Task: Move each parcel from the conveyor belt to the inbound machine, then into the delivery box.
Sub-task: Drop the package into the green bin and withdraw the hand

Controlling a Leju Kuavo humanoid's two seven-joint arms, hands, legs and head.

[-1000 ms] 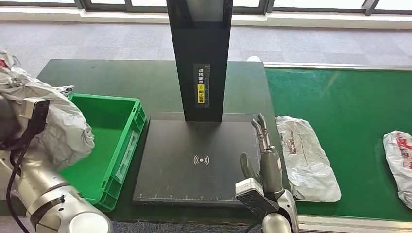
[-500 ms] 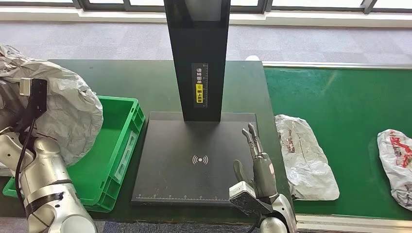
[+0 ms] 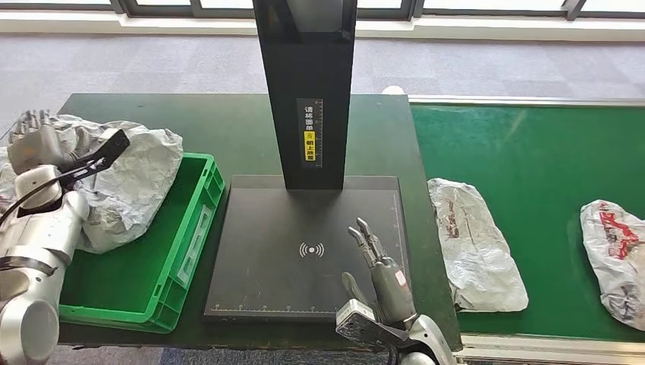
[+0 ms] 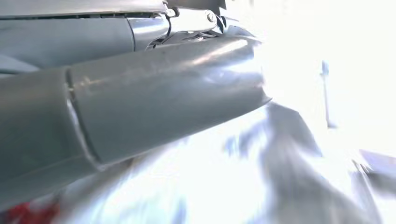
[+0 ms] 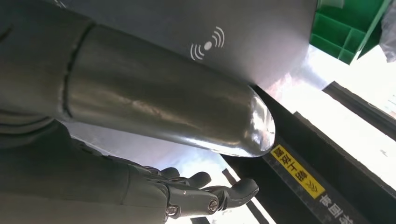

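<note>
while the left hand [image 3: 32,137] sits at the far left, pressed against a crumpled grey parcel [image 3: 133,182], that parcel hangs over the far-left corner of the green delivery box [image 3: 171,266], partly inside it and partly over the rim. the fingers are not closed on the bag: the head view shows them open and extended, though the left wrist view is blown out and blurred, showing the grey thumb [image 4: 154,107] against bright plastic.

right hand [image 3: 378,262] hovers over the near-right part of the inbound machine's black plate [image 3: 266,243], fingers straight and apart, holding nothing. right wrist view agrees: thumb [image 5: 168,116] and dark fingertips [image 5: 233,191] spread above the plate, with the wireless mark [image 5: 208,43] past the thumb.

black post [image 3: 306,84] of the machine stands at the plate's far edge, yellow label on its face.

on the green conveyor belt [image 3: 532,152], right of the machine: one parcel [image 3: 475,247] lying just beside the belt's left edge, a second parcel with red print [image 3: 616,255] at the right edge of frame, well apart from the first.
</note>
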